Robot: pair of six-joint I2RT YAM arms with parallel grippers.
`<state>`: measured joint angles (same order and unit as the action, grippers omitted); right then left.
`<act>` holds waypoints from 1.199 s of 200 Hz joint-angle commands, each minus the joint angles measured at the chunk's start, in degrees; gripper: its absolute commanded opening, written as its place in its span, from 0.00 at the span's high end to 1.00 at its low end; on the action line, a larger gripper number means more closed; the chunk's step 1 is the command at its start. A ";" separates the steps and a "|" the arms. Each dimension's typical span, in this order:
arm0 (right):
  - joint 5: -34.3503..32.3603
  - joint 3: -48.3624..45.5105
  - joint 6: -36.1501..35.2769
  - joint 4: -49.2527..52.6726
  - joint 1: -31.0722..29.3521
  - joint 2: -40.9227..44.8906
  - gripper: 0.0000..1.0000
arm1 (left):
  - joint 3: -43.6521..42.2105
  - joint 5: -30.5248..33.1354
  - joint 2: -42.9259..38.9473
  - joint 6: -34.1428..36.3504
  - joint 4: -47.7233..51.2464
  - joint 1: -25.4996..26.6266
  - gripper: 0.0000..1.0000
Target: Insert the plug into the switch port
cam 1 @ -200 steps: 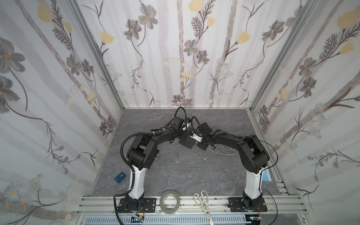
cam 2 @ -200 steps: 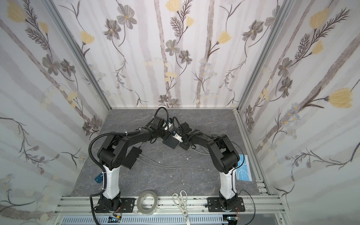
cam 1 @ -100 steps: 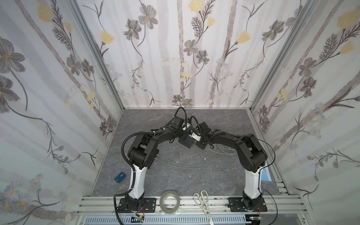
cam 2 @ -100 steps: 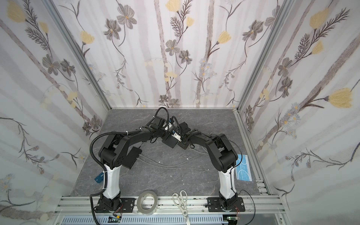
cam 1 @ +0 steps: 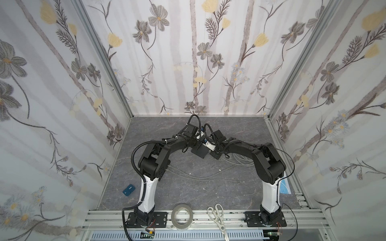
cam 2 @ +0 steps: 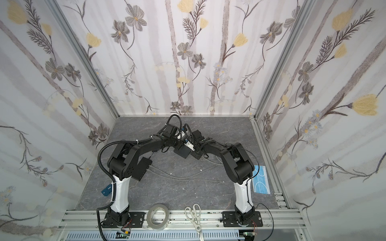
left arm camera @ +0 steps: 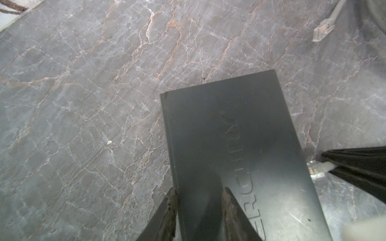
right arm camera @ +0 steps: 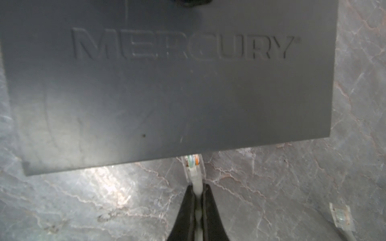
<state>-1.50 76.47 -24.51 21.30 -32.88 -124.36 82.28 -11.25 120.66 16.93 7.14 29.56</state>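
Note:
The switch [left arm camera: 229, 135] is a dark grey flat box embossed MERCURY, held just above the floor at mid-table in both top views [cam 1: 199, 152] [cam 2: 183, 152]. My left gripper [left arm camera: 198, 192] is shut on one end of it, one finger on either side of its edge. The plug [right arm camera: 193, 164] is clear, on a pale grey cable. My right gripper [right arm camera: 198, 187] is shut on the cable right behind it. The plug's front end sits under the edge of the switch [right arm camera: 167, 94]; the port face is hidden. In the left wrist view the plug [left arm camera: 316, 170] meets the switch's side.
Loose grey cables [cam 1: 236, 160] lie on the marble floor, with a spare plug [left arm camera: 322, 31] [right arm camera: 342, 217] nearby. A second black box [cam 2: 144, 169] lies under the left arm. Tape roll [cam 1: 182, 217] and scissors [cam 1: 217, 215] lie on the front rail, a blue mask [cam 2: 260, 179] at the right.
The right gripper has edged slightly toward the switch with the plug. Both grips are unchanged.

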 commanded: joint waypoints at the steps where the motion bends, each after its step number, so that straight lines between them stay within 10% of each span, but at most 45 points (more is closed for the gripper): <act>1: 0.92 1.57 1.35 0.94 -0.13 -1.30 1.00 | 0.60 -1.74 0.69 -1.22 1.77 -0.47 0.61; 240: 6.75 7.51 7.96 1.34 -3.89 -2.19 1.00 | 10.36 -11.34 6.24 -2.49 11.50 -1.43 0.65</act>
<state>-3.09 82.43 -17.17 30.02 -35.16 -126.52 92.44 -20.58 126.04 14.63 15.66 27.70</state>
